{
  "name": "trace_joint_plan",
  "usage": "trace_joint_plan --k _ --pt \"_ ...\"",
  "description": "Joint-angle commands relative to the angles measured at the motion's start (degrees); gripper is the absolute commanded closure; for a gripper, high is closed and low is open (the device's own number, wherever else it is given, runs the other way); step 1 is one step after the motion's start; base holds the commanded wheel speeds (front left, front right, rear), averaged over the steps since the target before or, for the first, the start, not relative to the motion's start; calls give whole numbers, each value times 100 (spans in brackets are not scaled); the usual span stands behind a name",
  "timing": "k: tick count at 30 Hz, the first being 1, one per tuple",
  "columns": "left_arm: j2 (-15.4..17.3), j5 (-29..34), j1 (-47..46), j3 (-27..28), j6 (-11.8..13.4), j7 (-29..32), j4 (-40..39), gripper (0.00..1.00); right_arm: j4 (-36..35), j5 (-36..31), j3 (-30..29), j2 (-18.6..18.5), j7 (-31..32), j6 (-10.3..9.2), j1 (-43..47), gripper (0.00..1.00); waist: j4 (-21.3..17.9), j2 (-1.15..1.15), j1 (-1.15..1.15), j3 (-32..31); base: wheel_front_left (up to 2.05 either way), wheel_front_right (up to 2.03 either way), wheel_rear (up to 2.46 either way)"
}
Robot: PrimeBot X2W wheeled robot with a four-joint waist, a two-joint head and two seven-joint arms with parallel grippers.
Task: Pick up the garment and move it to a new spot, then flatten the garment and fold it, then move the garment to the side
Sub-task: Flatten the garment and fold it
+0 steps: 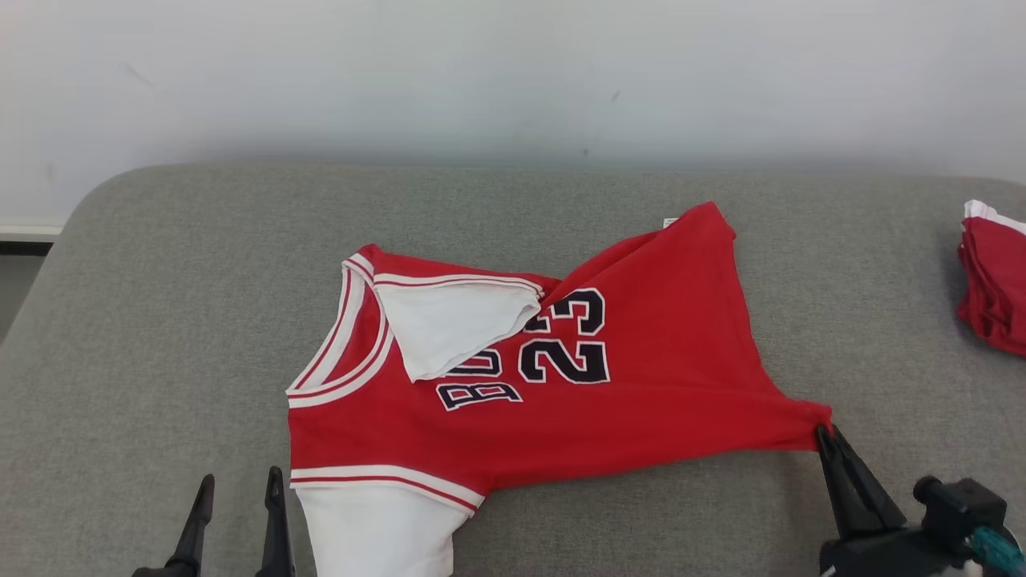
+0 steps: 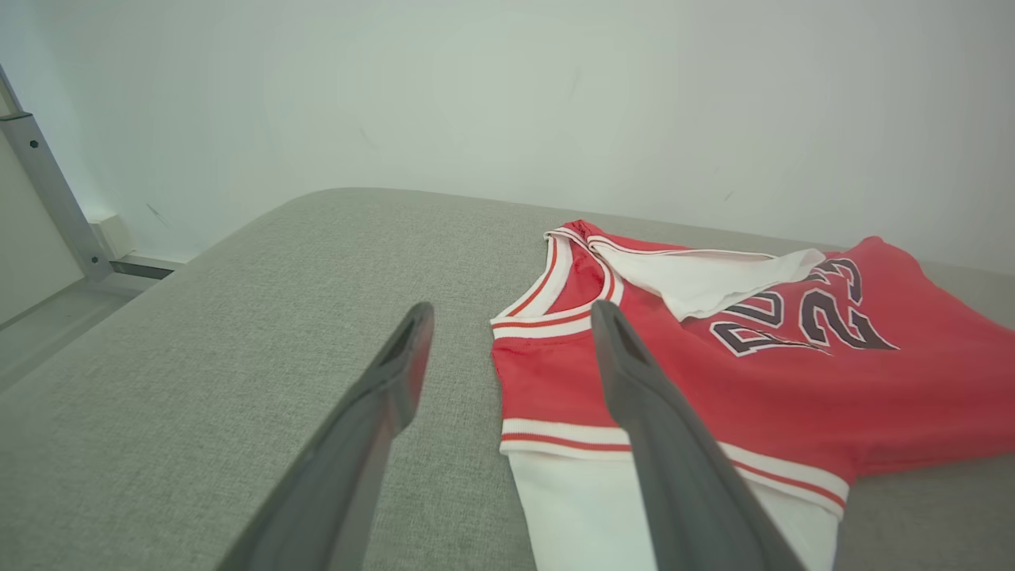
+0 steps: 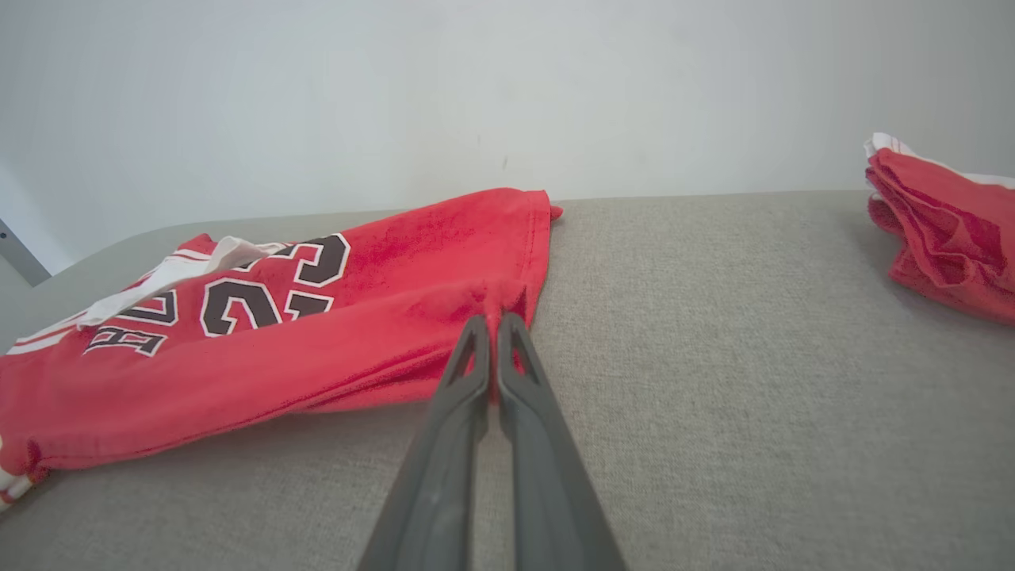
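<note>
On the grey worktop (image 1: pixel 160 320), the right end effector (image 1: pixel 826 437) pinches the jersey (image 1: pixel 657 377) by the hem corner at its tips, probably to tug it flat, while the left end effector (image 1: pixel 240 477) stands wide beside it.

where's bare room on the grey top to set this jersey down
Widest bare patch: left of the jersey, from the back edge to the left gripper. A narrower strip lies between jersey hem and the red pile. Crowded at centre and far right.

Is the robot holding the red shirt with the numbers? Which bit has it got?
Yes. The right gripper is shut on the red jersey, pinching the near corner of its bottom hem. The left gripper is open, holding nothing.
</note>
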Motion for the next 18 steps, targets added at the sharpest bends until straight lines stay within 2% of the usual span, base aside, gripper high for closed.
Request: trace_joint_plan --k 1,7,8,9,18 --pt "-3 -32 40 5 17 -17 -18 0 -127 25 40 -69 12 -15 196 100 -99 0 0 -1 0 0 0" --pt "-1 -35 7 -15 18 -17 17 0 -268 39 -10 -56 173 -15 849 100 -176 0 0 19 0 0 0" --pt "-3 -33 7 -5 11 -17 29 0 -231 31 -19 -54 176 -16 903 19 -185 0 0 20 0 0 0" --pt "-4 -27 8 -1 3 -17 40 0 -194 34 -19 -62 169 -16 937 0 -190 0 0 18 0 0 0" --pt "-3 54 167 44 -11 -17 44 0 -168 -134 -240 66 38 -15 964 0 -224 0 0 -127 0 0 0"
